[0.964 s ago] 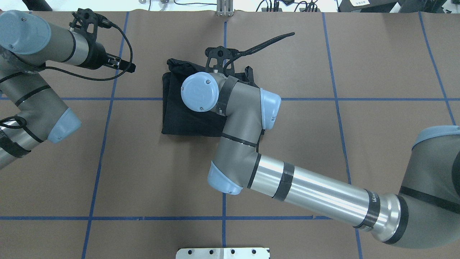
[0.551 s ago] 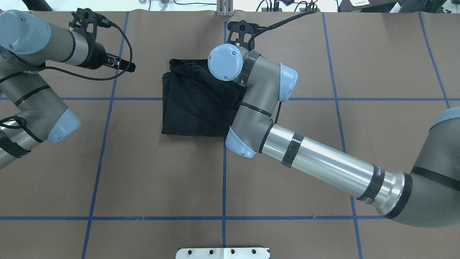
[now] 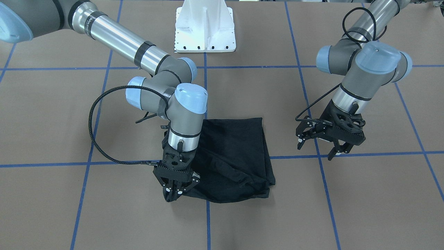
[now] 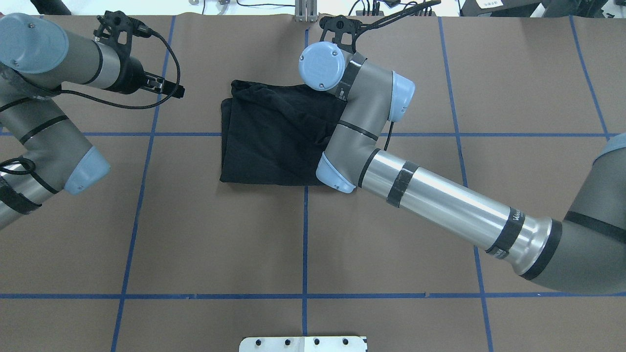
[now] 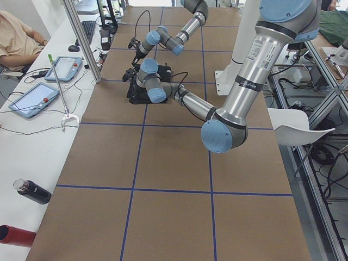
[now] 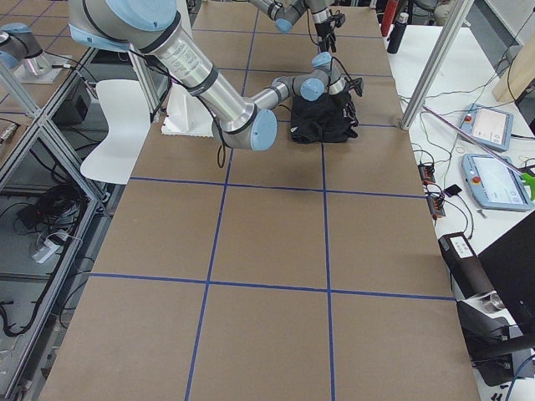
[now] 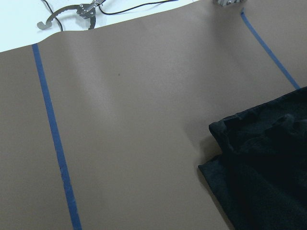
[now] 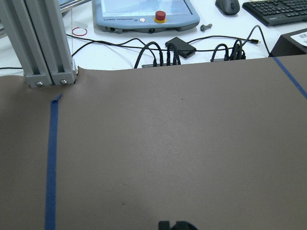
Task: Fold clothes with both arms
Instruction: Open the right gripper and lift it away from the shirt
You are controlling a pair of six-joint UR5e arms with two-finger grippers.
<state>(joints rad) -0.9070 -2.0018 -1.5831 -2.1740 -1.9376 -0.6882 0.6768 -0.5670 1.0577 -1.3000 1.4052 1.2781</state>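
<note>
The black T-shirt (image 3: 232, 156) lies folded into a rough rectangle on the brown table (image 4: 274, 132), plain side up, its print hidden. My right gripper (image 3: 176, 190) is tilted at the shirt's far right corner, fingers closed on a bunched bit of black cloth. In the overhead view its own wrist hides it. My left gripper (image 3: 322, 149) hovers open and empty above bare table, apart from the shirt, on its left side (image 4: 171, 89). The left wrist view shows the shirt's edge (image 7: 264, 172) at lower right.
The white pedestal base (image 3: 204, 27) stands at the robot's side of the table. Blue tape lines (image 4: 305, 244) grid the brown surface. An aluminium post (image 8: 43, 43), cables and a pendant (image 8: 146, 12) sit past the far edge. A person (image 5: 16, 38) sits by that edge.
My right arm has moved away from the robot and to its right, from above the shirt's middle to its far right corner. The shirt's far edge now lies flatter. The left arm has not moved.
</note>
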